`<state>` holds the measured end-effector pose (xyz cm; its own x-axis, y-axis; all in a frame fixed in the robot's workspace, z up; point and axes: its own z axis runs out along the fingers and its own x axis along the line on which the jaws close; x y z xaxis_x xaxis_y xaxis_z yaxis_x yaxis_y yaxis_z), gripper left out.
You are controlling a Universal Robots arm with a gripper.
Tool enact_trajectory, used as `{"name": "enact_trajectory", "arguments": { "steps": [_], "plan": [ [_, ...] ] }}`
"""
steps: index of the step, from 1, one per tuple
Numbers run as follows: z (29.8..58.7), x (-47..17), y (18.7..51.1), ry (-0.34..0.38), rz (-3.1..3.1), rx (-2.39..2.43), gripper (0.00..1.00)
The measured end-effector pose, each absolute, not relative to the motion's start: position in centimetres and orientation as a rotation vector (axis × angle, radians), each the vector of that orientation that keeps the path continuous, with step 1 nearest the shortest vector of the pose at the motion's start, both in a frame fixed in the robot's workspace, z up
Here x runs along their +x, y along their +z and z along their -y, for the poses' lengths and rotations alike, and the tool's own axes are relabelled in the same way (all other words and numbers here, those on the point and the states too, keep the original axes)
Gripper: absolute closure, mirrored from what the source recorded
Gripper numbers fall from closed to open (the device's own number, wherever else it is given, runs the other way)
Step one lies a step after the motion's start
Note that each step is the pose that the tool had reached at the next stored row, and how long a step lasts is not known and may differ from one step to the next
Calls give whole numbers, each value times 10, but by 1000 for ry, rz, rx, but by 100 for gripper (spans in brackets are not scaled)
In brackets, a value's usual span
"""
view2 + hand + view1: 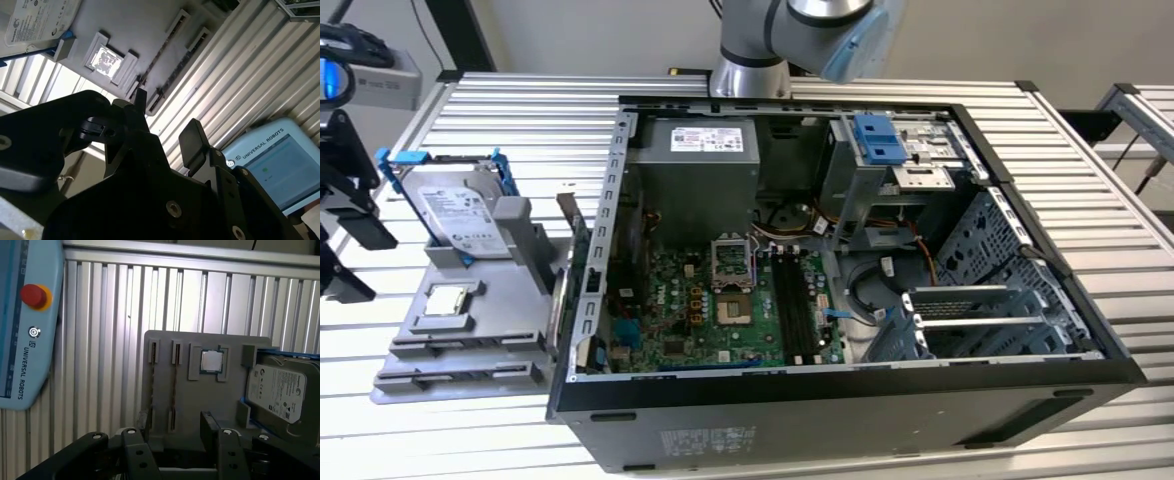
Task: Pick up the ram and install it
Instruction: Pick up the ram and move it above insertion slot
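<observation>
Gripper (170, 426) open, facing the parts tray (195, 405), nothing held.
In both wrist views I see its fingers (212, 427) spread with only air between them. The first wrist view shows two ram sticks (174, 390) standing edge-on in the tray's slots, with the processor (211, 361) and hard drive (277, 392) beyond. The exterior view adds the open computer case (854, 420) just beside the tray, with its memory slots (794, 290).

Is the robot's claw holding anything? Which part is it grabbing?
Nothing. The gripper is open and empty, and the ram sticks sit in the gray tray's slots.
</observation>
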<state>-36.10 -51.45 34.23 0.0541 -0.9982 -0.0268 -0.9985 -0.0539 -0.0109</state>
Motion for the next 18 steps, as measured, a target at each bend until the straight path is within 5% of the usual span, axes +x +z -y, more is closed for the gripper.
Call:
{"name": "enact_trajectory", "arguments": {
  "steps": [18],
  "plan": [
    [514, -361, 321, 19, -2142, -2261, 100]
  ]
}}
